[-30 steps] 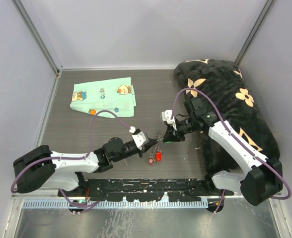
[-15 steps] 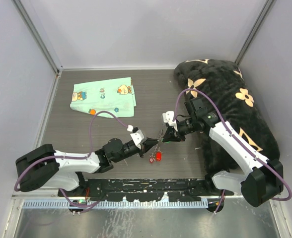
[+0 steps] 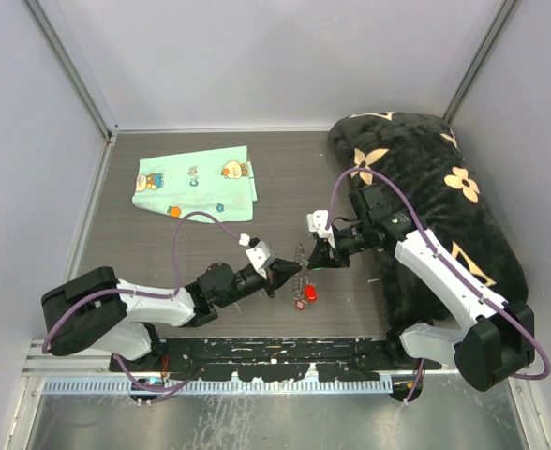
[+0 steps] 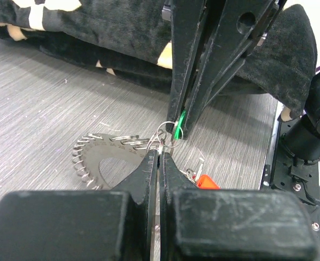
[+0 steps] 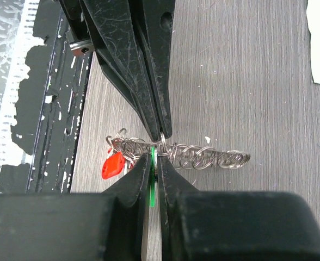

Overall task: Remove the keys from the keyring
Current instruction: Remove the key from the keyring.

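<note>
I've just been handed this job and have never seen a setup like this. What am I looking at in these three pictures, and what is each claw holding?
You are looking at two small robot arms bolted at the near edge of a table. Each ends in a two-finger gripper. The wide picture looks down from above and behind them, and shows the left gripper and the right gripper meeting mid-table. The other two pictures come from a camera on each wrist, looking along that arm's own fingers.

On the table lie a mint-green printed cloth and, on the right, a black flowered blanket. Between the grippers is the keyring, a wire loop fringed with small metal pieces. A red tag hangs from it.

The left gripper is shut on the keyring's rim. The right gripper is shut on a thin green piece, apparently a green key.
</note>
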Tool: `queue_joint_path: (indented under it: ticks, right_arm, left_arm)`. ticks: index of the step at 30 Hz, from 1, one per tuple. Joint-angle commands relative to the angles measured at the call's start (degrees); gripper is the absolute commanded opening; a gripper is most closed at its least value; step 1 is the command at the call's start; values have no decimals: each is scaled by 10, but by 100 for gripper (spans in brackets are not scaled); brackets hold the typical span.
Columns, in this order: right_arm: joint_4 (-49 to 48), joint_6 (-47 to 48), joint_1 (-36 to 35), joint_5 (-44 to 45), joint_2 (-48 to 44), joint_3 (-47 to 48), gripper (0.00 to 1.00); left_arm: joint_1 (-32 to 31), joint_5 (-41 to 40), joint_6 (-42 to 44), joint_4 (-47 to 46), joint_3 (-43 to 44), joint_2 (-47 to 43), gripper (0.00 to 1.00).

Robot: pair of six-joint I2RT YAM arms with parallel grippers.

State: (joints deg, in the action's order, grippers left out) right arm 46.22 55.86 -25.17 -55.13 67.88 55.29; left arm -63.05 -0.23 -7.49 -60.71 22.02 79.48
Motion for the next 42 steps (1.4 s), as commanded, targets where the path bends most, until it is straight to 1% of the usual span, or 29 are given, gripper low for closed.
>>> queue_joint_path:
  ticks: [1, 5, 9, 11, 17, 21, 25, 29, 32, 33, 34, 35, 38, 40, 42]
  right_arm:
    - [9, 9, -1, -17, -2, 12, 1]
    - [14, 8, -1, -6, -1, 19, 1]
    - [39, 10, -2, -9, 9, 39, 1]
    - [48, 12, -2, -12, 13, 42, 1]
    - [57, 14, -2, -17, 18, 46, 1]
    - [64, 17, -2, -18, 28, 45, 1]
    - [91, 40, -3, -33, 44, 54, 1]
    - [80, 28, -3, -29, 45, 54, 1]
    - [66, 11, -3, -30, 43, 52, 1]
    - [60, 5, -3, -29, 42, 51, 1]
    - [56, 0, -4, -29, 42, 50, 1]
    - [53, -4, -4, -28, 42, 50, 1]
    - [49, -7, -4, -26, 43, 48, 1]
    - [50, -6, -5, -26, 44, 48, 1]
    - [49, -6, -6, -24, 44, 47, 1]
  left_arm:
    - [2, -39, -2, -68, -5, -7, 0]
    - [2, -39, 22, -44, -6, -25, 0]
    - [2, -22, 56, 32, 9, -49, 0]
    - [3, -10, 73, 55, 15, -58, 0]
    - [3, 0, 85, 103, 32, -63, 0]
    - [3, -3, 68, 109, 33, -72, 0]
    - [2, -9, 46, 111, 31, -86, 0]
    - [2, -19, 27, 115, 29, -89, 0]
    - [2, -25, 5, 77, 9, -77, 1]
    - [2, -28, -4, 55, 0, -72, 4]
    - [3, -32, -15, 29, -8, -62, 11]
    - [2, -35, -23, 13, -15, -51, 15]
    - [3, -40, -39, 3, -27, -51, 30]
    - [2, -44, -46, 3, -35, -63, 36]
    - [2, -48, -50, 13, -43, -99, 40]
